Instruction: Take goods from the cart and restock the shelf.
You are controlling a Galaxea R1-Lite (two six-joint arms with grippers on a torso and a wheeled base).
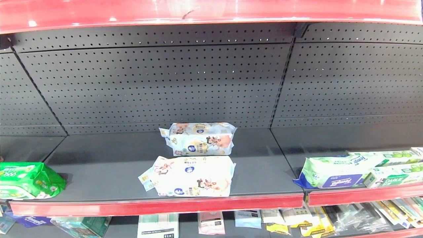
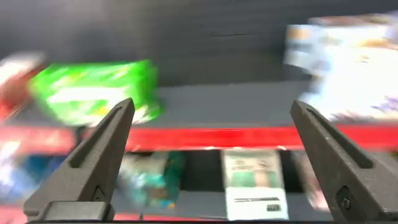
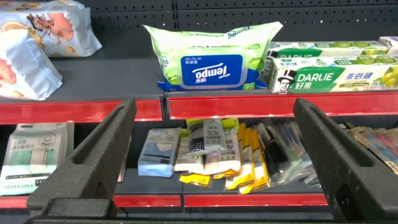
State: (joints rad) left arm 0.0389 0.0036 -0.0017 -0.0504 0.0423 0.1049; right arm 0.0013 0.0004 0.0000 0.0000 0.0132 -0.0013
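Two white cartoon-printed packs lie on the dark shelf (image 1: 109,165): a front pack (image 1: 191,177) near the red edge and a rear pack (image 1: 200,138) behind it. The left wrist view has my left gripper (image 2: 211,155) open and empty, in front of the shelf's red edge, with a green pack (image 2: 93,90) to one side and a white pack (image 2: 351,65) to the other. My right gripper (image 3: 211,155) is open and empty, facing the shelf edge below a green-and-blue wipes pack (image 3: 208,59).
A green pack (image 1: 29,180) lies at the shelf's left end. On the right section sit a wipes pack (image 1: 337,173) and toothpaste boxes (image 1: 393,165). The lower shelf (image 1: 231,228) holds several small packets. A red shelf (image 1: 211,11) overhangs above.
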